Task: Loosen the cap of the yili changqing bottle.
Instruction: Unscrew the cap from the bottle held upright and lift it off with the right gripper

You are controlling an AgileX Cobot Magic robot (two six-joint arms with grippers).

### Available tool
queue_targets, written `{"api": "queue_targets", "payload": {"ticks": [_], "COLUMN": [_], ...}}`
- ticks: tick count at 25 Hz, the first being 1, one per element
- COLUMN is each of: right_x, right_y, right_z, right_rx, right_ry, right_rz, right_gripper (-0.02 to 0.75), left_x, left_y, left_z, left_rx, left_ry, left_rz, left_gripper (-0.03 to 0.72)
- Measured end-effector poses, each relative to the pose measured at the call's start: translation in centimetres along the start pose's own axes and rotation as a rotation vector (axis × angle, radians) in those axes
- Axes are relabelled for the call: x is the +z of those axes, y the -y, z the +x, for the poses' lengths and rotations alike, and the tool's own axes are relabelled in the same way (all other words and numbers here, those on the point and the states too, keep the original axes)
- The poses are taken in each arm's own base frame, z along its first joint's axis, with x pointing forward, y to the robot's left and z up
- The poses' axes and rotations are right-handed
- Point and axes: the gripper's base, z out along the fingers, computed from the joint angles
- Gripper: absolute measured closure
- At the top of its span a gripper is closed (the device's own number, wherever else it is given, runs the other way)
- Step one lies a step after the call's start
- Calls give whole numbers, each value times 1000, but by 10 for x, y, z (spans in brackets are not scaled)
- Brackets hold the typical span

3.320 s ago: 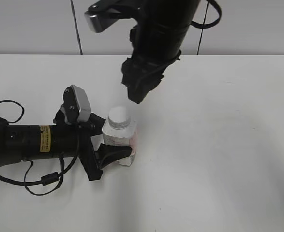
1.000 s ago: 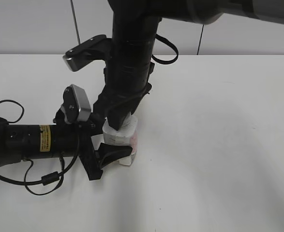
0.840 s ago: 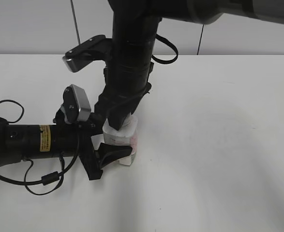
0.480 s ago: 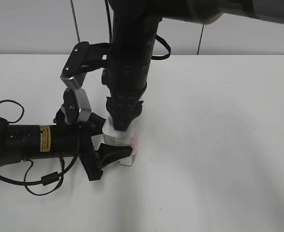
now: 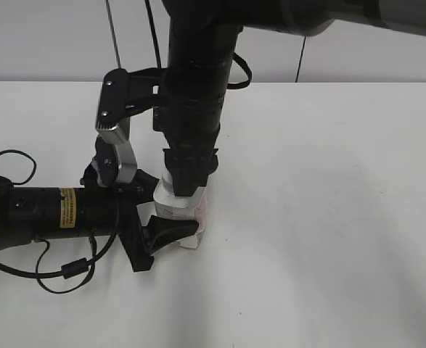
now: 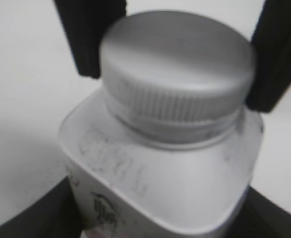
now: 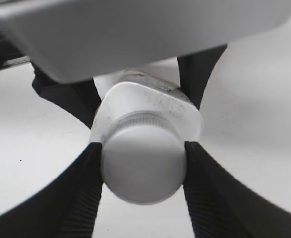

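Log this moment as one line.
left hand: holding bottle | right hand: clamped on cap | cap on

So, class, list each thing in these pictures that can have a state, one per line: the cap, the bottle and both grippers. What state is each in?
cap: on the bottle's neck, clamped between the right gripper's fingers.
yili changqing bottle: upright on the table, closed, held at its body by the left gripper.
left gripper: shut on the bottle's body.
right gripper: shut on the cap, reaching down from above.
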Motion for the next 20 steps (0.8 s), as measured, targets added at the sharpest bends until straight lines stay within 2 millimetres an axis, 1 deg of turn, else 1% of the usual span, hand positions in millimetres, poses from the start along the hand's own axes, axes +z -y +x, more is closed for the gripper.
{"api": "queue_targets", "payload": {"ticks": [3,6,8,13,16,20], "right_x": [-1,-7,-13,-19,-19,-19], "right_y": [1,3,5,6,5,7], "right_z": [-1,-3,-6,-12,-12,-10], "right_rx": [31,48,59,109,203,406], "right_ry": [2,16,29,79,86,71], "right_rz": [3,23,40,34,27,35], "right_gripper": [326,257,233,221,219,219], "left_x": [0,0,0,0,0,0], "left_y": [0,0,-1,-1,0,0], "left_z": [0,0,0,0,0,0], "left_rx": [0,-4,-7,-6,-5,-5], "left_ry": [2,2,3,3,2,2], "left_rz": [1,-2,-6,-5,-3,-2], "left_gripper": [232,232,235,235,235,237]}}
